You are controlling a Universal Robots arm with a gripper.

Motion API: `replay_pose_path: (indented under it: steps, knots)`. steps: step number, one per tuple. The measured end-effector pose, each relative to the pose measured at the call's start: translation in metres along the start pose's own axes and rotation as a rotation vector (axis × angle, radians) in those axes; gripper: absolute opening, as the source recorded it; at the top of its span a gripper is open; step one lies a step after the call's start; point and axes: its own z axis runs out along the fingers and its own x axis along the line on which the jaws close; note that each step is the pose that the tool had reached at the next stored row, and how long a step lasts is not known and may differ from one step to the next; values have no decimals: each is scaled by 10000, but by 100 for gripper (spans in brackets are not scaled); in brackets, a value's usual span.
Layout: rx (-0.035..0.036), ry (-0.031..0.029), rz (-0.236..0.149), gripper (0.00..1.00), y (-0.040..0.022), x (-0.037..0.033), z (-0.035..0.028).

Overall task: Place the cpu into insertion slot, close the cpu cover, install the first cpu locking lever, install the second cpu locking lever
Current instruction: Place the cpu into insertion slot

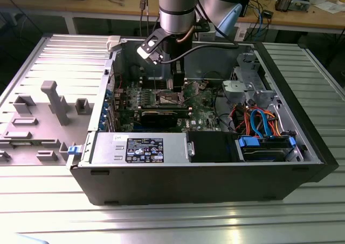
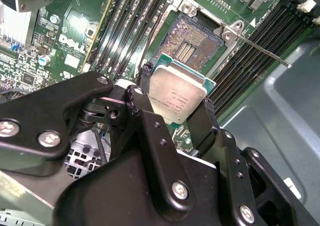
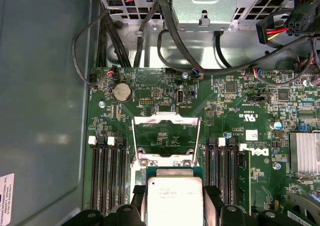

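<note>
My gripper (image 2: 175,100) is shut on the cpu (image 2: 179,92), a silvery square chip with a thin green rim, clamped by its edges between the two black fingers (image 2: 142,86). The chip hovers just above and partly over the insertion slot (image 2: 192,38), whose dark contact field lies bare. In the first wrist view the cpu (image 3: 172,198) hides the slot, and the cpu cover (image 3: 165,117) stands swung open beyond it. A thin locking lever (image 2: 260,48) sticks out beside the socket. In the exterior view the gripper (image 1: 177,83) reaches down into the open computer case over the motherboard.
Long black memory slots (image 3: 112,171) flank the socket on both sides. A black graphics card (image 1: 164,116), the power supply (image 1: 137,147) and a drive cage with blue and orange cables (image 1: 264,120) fill the case. A grey fixture tray (image 1: 48,114) lies at the exterior view's left.
</note>
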Motion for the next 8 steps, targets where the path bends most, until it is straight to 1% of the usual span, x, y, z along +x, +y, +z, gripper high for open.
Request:
replay_pose_path:
  steps: [4,6,8]
  knots:
    - [0,1,0,55,0,0,1]
    - [-3,5,0,55,-1,1,12]
    - [0,1,2,55,-9,6,55]
